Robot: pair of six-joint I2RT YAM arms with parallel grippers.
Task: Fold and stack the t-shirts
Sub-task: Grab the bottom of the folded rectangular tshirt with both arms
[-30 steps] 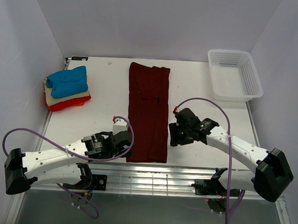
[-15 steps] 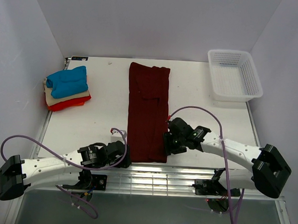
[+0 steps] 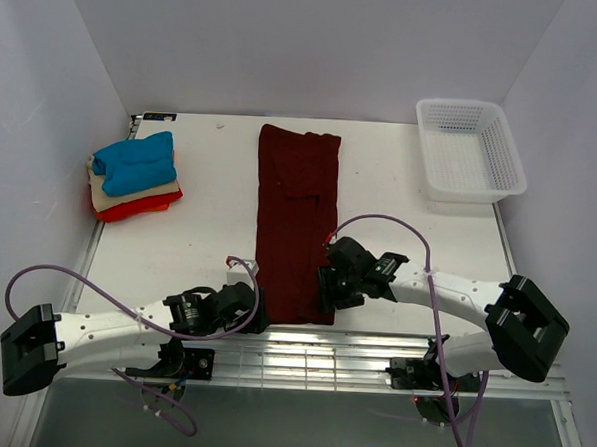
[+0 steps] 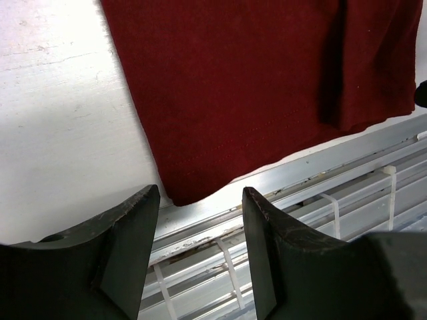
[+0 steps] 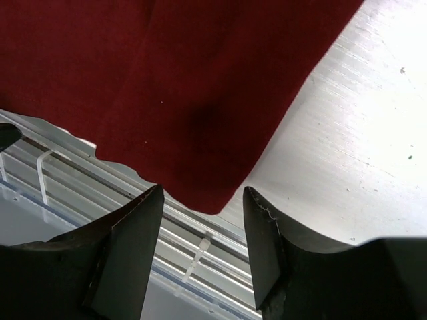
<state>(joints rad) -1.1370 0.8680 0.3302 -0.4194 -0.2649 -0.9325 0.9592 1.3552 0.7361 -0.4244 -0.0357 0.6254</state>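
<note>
Maroon t-shirt (image 3: 296,223) folded into narrow strip, long axis near-to-far, hem nearest.

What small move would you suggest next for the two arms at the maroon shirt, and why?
Probably lower the left fingers and right fingers and close them on the near corners of the maroon t-shirt: each wrist view shows a hem corner between the open pair, ready for folding the strip in half.
</note>
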